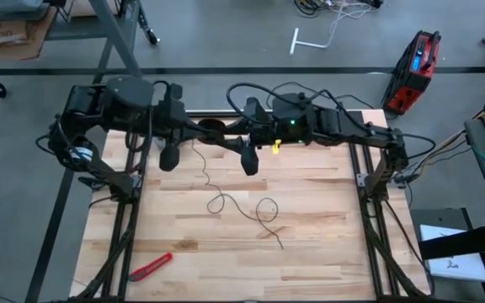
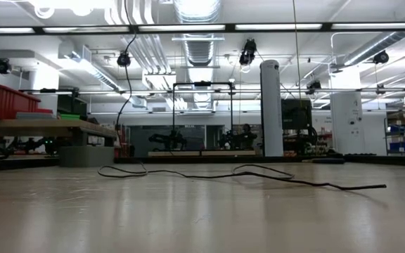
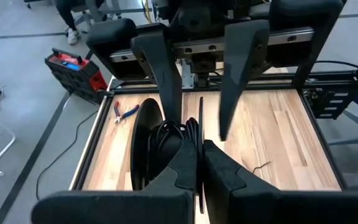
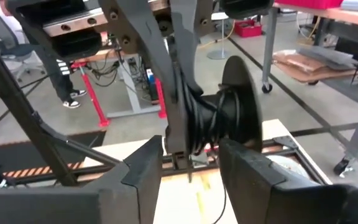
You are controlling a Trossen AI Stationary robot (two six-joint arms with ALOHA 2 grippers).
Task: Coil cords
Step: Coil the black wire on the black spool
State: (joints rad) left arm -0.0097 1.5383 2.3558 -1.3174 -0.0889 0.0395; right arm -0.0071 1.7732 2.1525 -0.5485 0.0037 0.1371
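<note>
From above, my left arm (image 1: 125,97) and right arm (image 1: 327,122) reach in and meet over the far edge of the desk (image 1: 327,219), so the winding happens up in the air. The loose cord (image 1: 207,178) trails away from there across the pale wood planks in a couple of slack loops. A red-handled tool (image 1: 151,266) lies well apart near the front corner.

At desk height neither hand shows. There is only the cord, very thin, black and limp, snaking flat over the smooth, faintly glossy wood to a free end.

Past my left wrist, my left hand (image 3: 201,171) is pinched together on the thin flange of the reel (image 3: 151,143), which is seen edge-on. I judge this grip keeps the spool steady while leaving the hub free. The reel is black, matte and round, with turns of cord bunched on its core.

Past my right wrist, my right hand (image 4: 191,155) has its fingers spread apart, holding nothing and facing the reel's hub. I think it sits there to take the reel from my left hand. Much of the cord is already wound
</note>
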